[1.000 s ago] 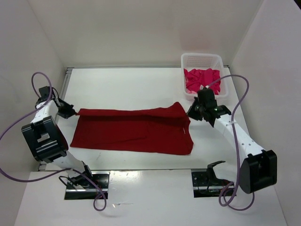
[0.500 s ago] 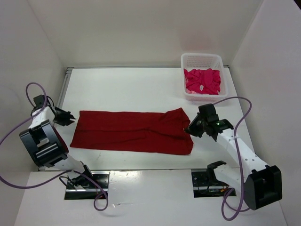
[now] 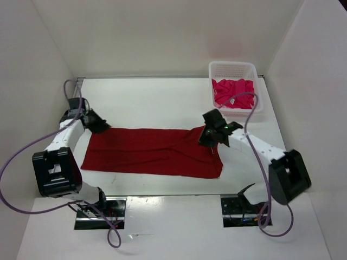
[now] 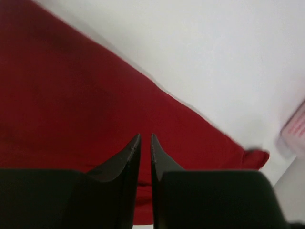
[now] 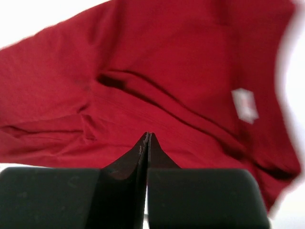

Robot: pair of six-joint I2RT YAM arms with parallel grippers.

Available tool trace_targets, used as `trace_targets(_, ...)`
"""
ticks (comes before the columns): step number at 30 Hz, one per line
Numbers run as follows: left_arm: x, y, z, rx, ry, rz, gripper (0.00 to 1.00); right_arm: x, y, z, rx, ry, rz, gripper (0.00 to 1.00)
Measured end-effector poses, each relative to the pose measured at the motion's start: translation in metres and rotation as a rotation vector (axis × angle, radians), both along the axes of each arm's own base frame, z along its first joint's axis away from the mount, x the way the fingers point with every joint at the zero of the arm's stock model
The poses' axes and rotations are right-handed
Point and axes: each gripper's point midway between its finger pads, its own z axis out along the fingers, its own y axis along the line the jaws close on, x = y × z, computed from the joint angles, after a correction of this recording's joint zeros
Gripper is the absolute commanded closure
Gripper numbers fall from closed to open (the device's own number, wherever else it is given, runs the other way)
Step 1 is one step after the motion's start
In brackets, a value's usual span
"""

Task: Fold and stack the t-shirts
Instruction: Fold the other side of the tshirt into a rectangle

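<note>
A dark red t-shirt (image 3: 152, 153) lies flat on the white table, folded into a long band. My left gripper (image 3: 102, 127) hovers at its far left corner. Its jaws stand a narrow gap apart with nothing between them (image 4: 146, 136), and the red cloth (image 4: 71, 95) lies below. My right gripper (image 3: 207, 140) is over the shirt's right end, shut and empty (image 5: 147, 134). Beneath it lie creased red cloth (image 5: 167, 62) and a white label (image 5: 245, 105). A magenta-pink t-shirt (image 3: 233, 91) lies crumpled in the basket.
The white lattice basket (image 3: 232, 65) stands at the back right corner of the table. White walls close in on the left, back and right. Purple cables loop from both arms. The arm bases sit at the near edge.
Both grippers have let go of the dark red shirt's far edge, and it now lies flat. The left gripper moved right to the corner. The right gripper moved left over the shirt.
</note>
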Motion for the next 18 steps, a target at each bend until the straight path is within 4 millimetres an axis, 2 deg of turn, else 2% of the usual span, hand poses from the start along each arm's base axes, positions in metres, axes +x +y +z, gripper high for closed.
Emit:
trace_targets(1,0.004,-0.016,-0.001,-0.001,-0.006,-0.049,0.81,0.005,0.011,-0.004,-0.014,-0.003,0.029,0.87)
trace_targets(4,0.009,-0.05,-0.017,-0.023,0.02,-0.152,0.83,0.015,0.041,-0.014,-0.043,-0.017,0.101,0.62)
trace_targets(5,0.009,-0.056,-0.026,-0.035,0.043,-0.169,0.83,0.019,0.05,-0.017,-0.052,-0.02,0.126,0.59)
trace_targets(10,0.0,-0.065,-0.068,-0.072,0.155,-0.187,0.83,0.05,0.079,-0.02,-0.075,-0.065,0.163,0.52)
trace_targets(15,-0.007,-0.066,-0.082,-0.087,0.188,-0.187,0.83,0.056,0.077,-0.036,-0.12,-0.055,0.17,0.51)
trace_targets(18,-0.005,-0.064,-0.085,-0.088,0.186,-0.181,0.83,0.056,0.074,-0.045,-0.144,-0.041,0.171,0.56)
